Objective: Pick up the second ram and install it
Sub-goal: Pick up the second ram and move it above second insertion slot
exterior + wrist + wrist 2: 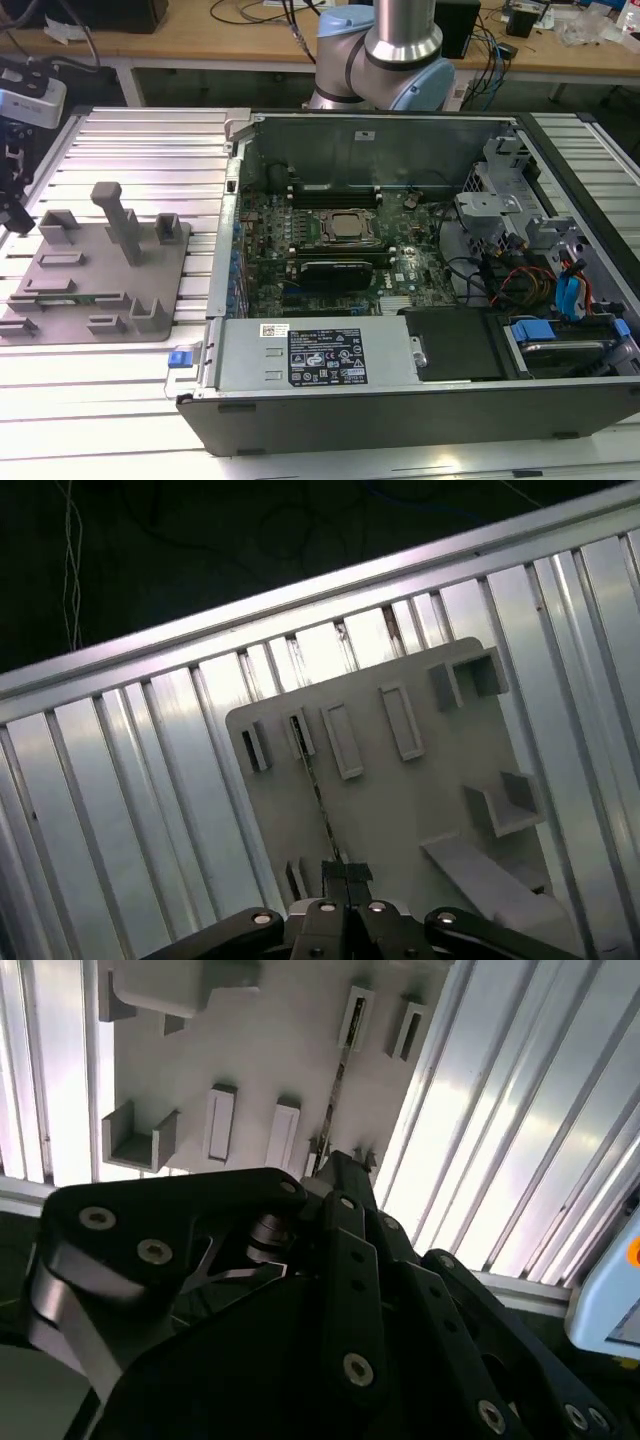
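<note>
The second ram (72, 298) is a slim green stick that rests on edge in a slot of the grey fixture plate (100, 270), at the exterior view's left. Both wrist views look down on it as a thin dark line (318, 800) (337, 1090) between two small holders. My gripper (12, 200) hangs at the far left edge of the exterior view, above and beside the plate and apart from the stick. Its black fingertips (347, 875) sit pressed together with nothing between them. Linkage and fingers (345, 1175) hide the stick's near end.
An open computer case (400, 400) lies to the exterior view's right of the plate, with the motherboard, processor socket (347, 226), black memory slots (335, 188) and a black card (340, 268) inside. A tall grey post stands on the plate. The table is ribbed aluminium (140, 140).
</note>
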You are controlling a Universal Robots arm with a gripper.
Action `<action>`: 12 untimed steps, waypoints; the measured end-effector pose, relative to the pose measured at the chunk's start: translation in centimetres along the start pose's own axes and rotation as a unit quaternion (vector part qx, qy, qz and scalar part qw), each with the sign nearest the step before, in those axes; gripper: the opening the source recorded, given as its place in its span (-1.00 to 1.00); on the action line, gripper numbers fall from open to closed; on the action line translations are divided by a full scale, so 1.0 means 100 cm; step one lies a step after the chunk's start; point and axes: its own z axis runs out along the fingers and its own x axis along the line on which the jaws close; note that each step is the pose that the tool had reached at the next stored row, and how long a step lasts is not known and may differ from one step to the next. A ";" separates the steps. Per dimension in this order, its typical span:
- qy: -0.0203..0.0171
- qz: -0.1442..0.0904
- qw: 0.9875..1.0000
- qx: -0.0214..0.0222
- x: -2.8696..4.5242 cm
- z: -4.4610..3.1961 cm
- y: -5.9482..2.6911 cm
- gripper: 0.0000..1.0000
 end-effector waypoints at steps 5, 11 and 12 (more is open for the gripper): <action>0.000 -0.040 0.999 -0.001 0.0000 0.0020 0.0001 -0.84; 0.001 -0.042 0.999 -0.003 0.0000 0.0119 0.0002 -0.84; 0.001 -0.045 0.999 -0.004 0.0000 0.0143 0.0002 -0.84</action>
